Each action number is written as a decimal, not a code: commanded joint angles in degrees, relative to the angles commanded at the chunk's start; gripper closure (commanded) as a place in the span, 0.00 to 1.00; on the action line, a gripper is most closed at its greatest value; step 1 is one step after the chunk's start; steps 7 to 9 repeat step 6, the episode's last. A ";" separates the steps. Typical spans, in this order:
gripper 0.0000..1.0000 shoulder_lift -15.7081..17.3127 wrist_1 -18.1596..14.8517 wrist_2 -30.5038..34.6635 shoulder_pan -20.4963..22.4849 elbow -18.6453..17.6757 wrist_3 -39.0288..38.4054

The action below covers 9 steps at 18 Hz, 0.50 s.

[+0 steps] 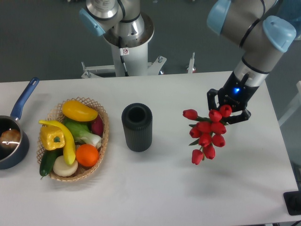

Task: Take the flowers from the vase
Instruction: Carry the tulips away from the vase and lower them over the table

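Near-left of the table (155, 197): a wicker basket (104, 136) heaped with produce, an orange, a yellow pepper, a banana, a cucumber and greens among it. At the left edge, a blue saucepan (11, 136) with its handle pointing far. Mid-table: the vase (137, 127), dark and ribbed, upright, mouth open and nothing in it. Right of the vase and well apart from it: the flowers (207, 133), a bunch of red buds hanging just under the claw, with the lowest bud nearest the viewer and a stray bud poking left toward the vase. Little green shows; the stems are mostly hidden behind the buds. Claw (229, 109): fingers straddle the far end of the bunch and look pinched on the flowers, though the contact itself is masked by the buds. The bunch lies near and slightly left of the claw, its long axis running from the claw down toward the near edge, roughly in line with the wrist. Whether the lowest buds touch the table cannot be told. Judgement: the flowers are already out of the vase, so the task looks essentially done; any further move depends on the grip holding at the far end of the bunch. Far: the arm's base post behind the table, with the arm's blue-capped joints at the upper right.
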 joint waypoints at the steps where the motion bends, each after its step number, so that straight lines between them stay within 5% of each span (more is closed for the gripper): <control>1: 1.00 -0.53 0.00 1.68 -0.97 0.79 -0.09; 9: 1.00 -1.15 0.00 2.31 -1.24 2.12 -0.53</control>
